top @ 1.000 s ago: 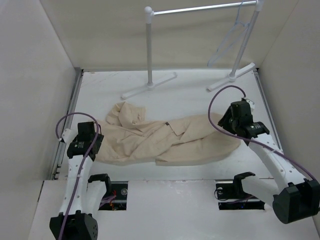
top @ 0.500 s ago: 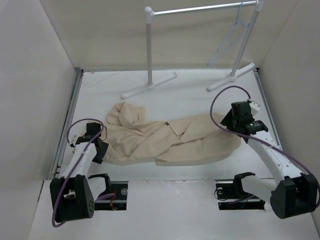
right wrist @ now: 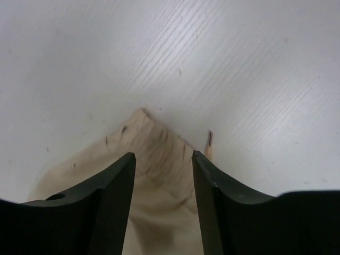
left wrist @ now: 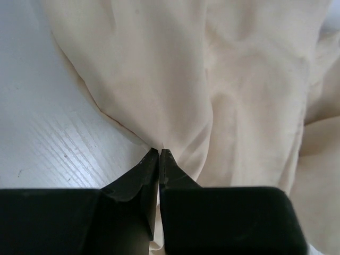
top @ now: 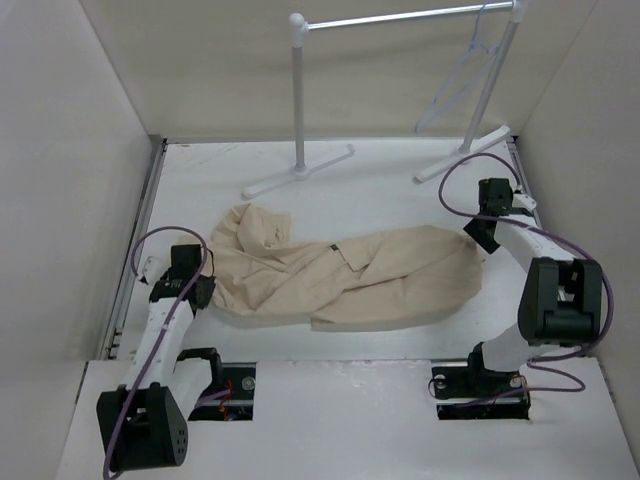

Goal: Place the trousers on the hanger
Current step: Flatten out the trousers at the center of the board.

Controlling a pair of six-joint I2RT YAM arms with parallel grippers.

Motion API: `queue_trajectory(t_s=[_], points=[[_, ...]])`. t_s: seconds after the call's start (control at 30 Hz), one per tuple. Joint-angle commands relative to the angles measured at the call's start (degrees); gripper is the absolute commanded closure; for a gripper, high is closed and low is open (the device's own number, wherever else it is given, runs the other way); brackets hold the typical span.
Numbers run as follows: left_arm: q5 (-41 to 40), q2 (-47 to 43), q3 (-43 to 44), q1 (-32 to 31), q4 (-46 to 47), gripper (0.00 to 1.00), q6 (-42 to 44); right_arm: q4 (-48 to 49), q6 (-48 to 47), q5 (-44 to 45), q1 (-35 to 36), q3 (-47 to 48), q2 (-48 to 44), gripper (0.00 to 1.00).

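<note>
Now the left end effector [left wrist: 159,152] has clenched on a fold of the beige cotton cargo trousers [top: 340,275] lying crumpled on the white worktop [top: 400,190], while the right end effector [right wrist: 163,155], swung outward, straddles their end corner between parted jaws, so lifting seems near.

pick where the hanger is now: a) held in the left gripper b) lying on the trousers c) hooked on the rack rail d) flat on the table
c, the hanger hangs by its hook from the rack rail at the far right, well away from the trousers.
</note>
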Motion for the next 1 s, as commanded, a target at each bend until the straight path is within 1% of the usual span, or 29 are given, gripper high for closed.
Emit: queue_trajectory(t_s=[0.0, 0.13, 0.17, 0.2, 0.23, 0.3, 0.33, 0.37, 0.4, 0.47, 0.57, 0.67, 0.73, 0.83, 0.9, 0.97], points=[[-1.05, -3.24, 3.97, -0.54, -3.69, 0.99, 0.57, 3.9, 1.52, -1.73, -0.91, 4.25, 5.74, 0.5], [-2.54, -6.32, 8.01, -0.89, -6.68, 1.0, 0.92, 4.61, 2.58, -6.03, -1.7, 6.19, 10.41, 0.54], [-3.16, -7.2, 9.33, -1.15, -7.39, 1.0, 1.0, 4.87, 2.84, -6.91, -1.87, 6.63, 11.12, 0.55], [-3.95, -8.16, 10.74, -1.42, -8.0, 1.0, 1.01, 5.4, 2.93, -7.79, -2.05, 7.15, 11.82, 0.59], [-4.74, -8.96, 12.14, -1.68, -8.53, 1.0, 1.09, 5.75, 2.93, -9.02, -2.05, 7.68, 12.44, 0.67], [-6.58, -10.28, 15.48, -2.38, -9.67, 1.0, 1.53, 5.41, 3.54, -10.08, -1.88, 8.65, 13.15, 0.87], [-7.46, -10.72, 17.67, -2.73, -10.2, 1.0, 2.23, 5.31, 4.33, -10.0, -1.7, 8.57, 12.63, 0.93], [-8.6, -11.07, 19.87, -3.0, -10.64, 1.0, 2.93, 5.31, 5.04, -9.56, -1.7, 7.96, 11.32, 0.97], [-9.74, -11.51, 22.24, -3.09, -10.91, 1.0, 3.81, 5.4, 5.57, -8.69, -1.7, 6.99, 9.3, 0.99], [-11.77, -12.04, 27.68, -3.18, -11.35, 1.0, 5.92, 5.23, 6.45, -6.32, -1.53, 4.71, 3.51, 1.0], [-14.05, -12.04, 37.0, -3.18, -12.05, 1.0, 9.43, 4.7, 6.8, -3.85, -0.03, 0.58, -8.08, 1.0], [-15.55, -11.25, 45.18, -3.18, -12.23, 1.0, 13.65, 1.72, 6.28, -2.53, 0.85, -2.67, -19.42, 1.0], [-16.26, -10.37, 49.05, -3.18, -12.14, 1.0, 16.02, -1.17, 6.1, -2.35, 1.11, -3.82, -26.46, 1.0], [-16.78, -8.62, 52.14, -2.48, -11.0, 1.0, 18.84, -4.7, 5.84, -2.26, 0.76, -3.83, -35.43, 1.0], [-17.4, -5.82, 52.94, -1.95, -7.59, 1.0, 20.95, -4.62, 5.13, -2.18, 0.33, -3.39, -37.74, 1.0], [-17.31, -0.99, 52.94, -1.6, -1.54, 1.0, 22.44, -3.13, 4.96, -2.96, -1.16, -0.77, -34.69, 1.0]])
